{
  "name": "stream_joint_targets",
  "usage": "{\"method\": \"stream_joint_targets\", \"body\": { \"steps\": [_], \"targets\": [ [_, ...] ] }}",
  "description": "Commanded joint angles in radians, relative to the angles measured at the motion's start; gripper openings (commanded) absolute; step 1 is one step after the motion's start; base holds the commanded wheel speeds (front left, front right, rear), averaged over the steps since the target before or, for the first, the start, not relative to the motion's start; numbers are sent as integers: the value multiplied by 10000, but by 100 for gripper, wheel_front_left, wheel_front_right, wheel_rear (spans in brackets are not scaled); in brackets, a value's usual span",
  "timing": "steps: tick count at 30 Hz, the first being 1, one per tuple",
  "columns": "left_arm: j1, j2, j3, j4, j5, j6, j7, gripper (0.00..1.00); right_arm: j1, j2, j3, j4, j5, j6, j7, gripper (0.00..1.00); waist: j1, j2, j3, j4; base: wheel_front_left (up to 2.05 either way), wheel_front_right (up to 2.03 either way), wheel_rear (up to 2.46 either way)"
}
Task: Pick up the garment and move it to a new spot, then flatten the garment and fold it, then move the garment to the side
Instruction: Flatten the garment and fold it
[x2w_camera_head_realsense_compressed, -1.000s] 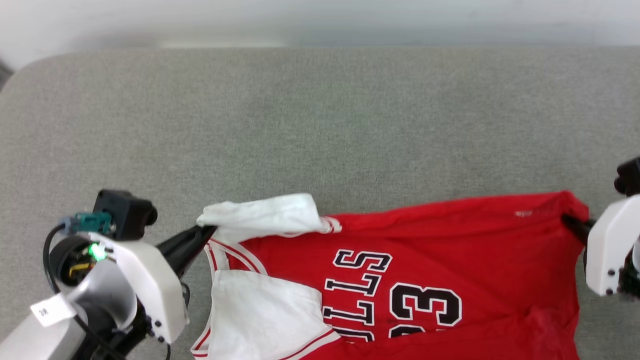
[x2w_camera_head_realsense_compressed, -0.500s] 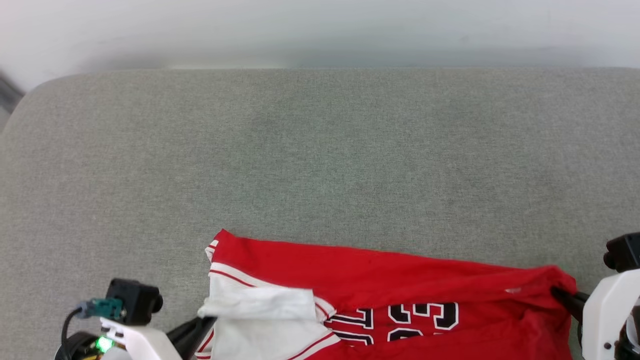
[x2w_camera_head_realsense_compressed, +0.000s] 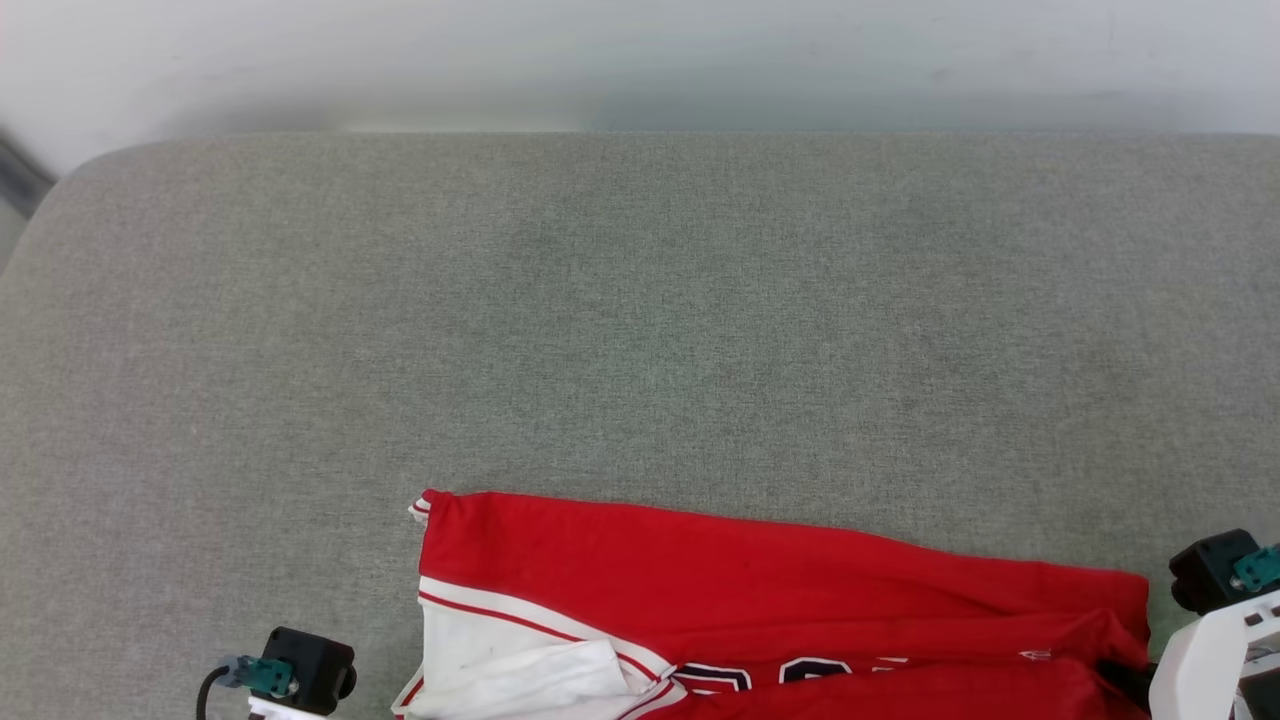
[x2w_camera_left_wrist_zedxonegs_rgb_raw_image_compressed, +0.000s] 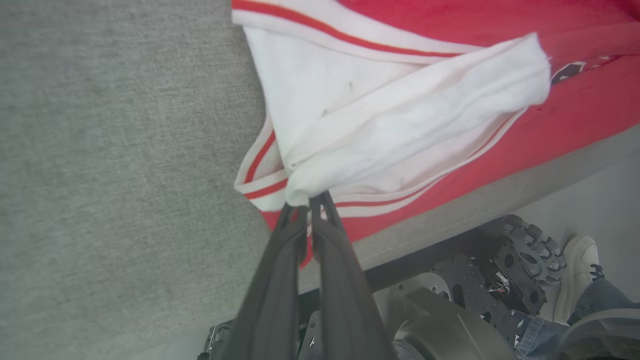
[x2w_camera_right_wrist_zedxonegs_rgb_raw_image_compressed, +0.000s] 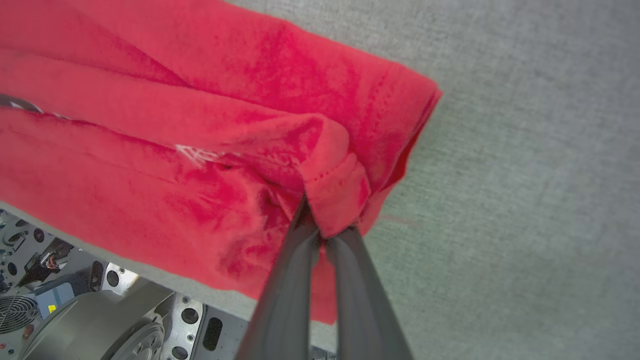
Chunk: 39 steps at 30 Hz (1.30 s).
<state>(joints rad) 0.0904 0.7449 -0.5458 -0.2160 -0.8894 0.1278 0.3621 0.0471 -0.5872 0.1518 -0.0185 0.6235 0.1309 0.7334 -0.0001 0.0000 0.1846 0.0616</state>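
Note:
The garment (x2w_camera_head_realsense_compressed: 760, 580), a red jersey T-shirt with white sleeves and striped trim, lies along the near edge of the grey table, with black lettering just showing at the bottom of the head view. In the left wrist view my left gripper (x2w_camera_left_wrist_zedxonegs_rgb_raw_image_compressed: 308, 202) is shut on a bunched white sleeve (x2w_camera_left_wrist_zedxonegs_rgb_raw_image_compressed: 400, 115). In the right wrist view my right gripper (x2w_camera_right_wrist_zedxonegs_rgb_raw_image_compressed: 324, 232) is shut on a folded red hem corner of the garment (x2w_camera_right_wrist_zedxonegs_rgb_raw_image_compressed: 200, 125). The shirt stops just short of the table's near edge.
The grey padded table (x2w_camera_head_realsense_compressed: 640, 320) stretches far beyond the shirt to a pale wall (x2w_camera_head_realsense_compressed: 640, 60). Below the near edge sit my wheeled base (x2w_camera_left_wrist_zedxonegs_rgb_raw_image_compressed: 450, 310) and a person's white shoe (x2w_camera_left_wrist_zedxonegs_rgb_raw_image_compressed: 575, 270) with blue jeans.
Both grippers have drawn their held edges toward me, down the head view. The lettering and number have mostly slid off the bottom of the view, and a plain red layer shows behind. The camera has tilted too.

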Motion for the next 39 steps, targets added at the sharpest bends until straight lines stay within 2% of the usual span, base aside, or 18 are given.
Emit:
{"method": "stream_joint_targets", "body": {
  "steps": [1, 10, 11, 12, 13, 20, 27, 30, 33, 37, 39],
  "targets": [
    [-157, -66, -50, 115, 64, -57, -33, 0, 33, -109, 127, 102, 20, -4, -67, 0, 1, 0, 14, -2, 0, 0, 0],
    [-674, -469, -538, 1171, 477, -419, -62, 0, -259, -606, 1280, 752, 167, -4, -814, 0, 1, 0, 6, -30, 0, 0, 0],
    [-711, -496, -572, 1287, 514, -396, -58, 38, -307, -630, 1363, 786, 250, -4, -961, 0, 1, 0, -13, -43, 0, 0, 0],
    [-721, -546, -595, 1381, 513, -372, -65, 75, -361, -650, 1422, 799, 267, -4, -1165, 64, 1, 0, -49, -52, 0, 0, 0],
    [-692, -603, -594, 1445, 455, -379, -116, 100, -415, -674, 1442, 840, 258, -4, -1362, 100, 1, 0, -113, -65, 0, 0, 0],
    [-678, -883, -294, 1558, 484, -437, -1038, 100, -516, -873, 1444, 919, 672, -4, -2013, 100, 1, 0, -659, -92, 0, 0, 0],
    [-747, -1120, 524, 1053, 896, -283, -3041, 100, -159, -517, 178, 149, 1088, -4, -1881, 100, 1, 0, -1024, -61, 0, 0, 0],
    [-719, -1391, 1060, 926, 1123, -26, -4331, 100, 157, 9, -764, -190, 972, -4, -1587, 100, 1, 0, -1082, -35, 0, 0, 0],
    [-612, -1625, 1517, 956, 1468, 209, -5543, 100, 465, 842, -1838, -404, 680, -4, -1135, 100, 1, 0, -1090, -21, 0, 0, 0],
    [-586, -2229, 2302, 960, 1924, 373, -6225, 100, 870, 2059, -3003, -570, 27, -3, -320, 100, 1, 0, -990, 21, 0, 0, 0],
    [-609, -2657, 2908, 702, 2459, 256, -6274, 100, 996, 2574, -3405, -642, -286, -3, 21, 100, 1, 0, -912, 51, 0, 0, 0]
  ]
}}
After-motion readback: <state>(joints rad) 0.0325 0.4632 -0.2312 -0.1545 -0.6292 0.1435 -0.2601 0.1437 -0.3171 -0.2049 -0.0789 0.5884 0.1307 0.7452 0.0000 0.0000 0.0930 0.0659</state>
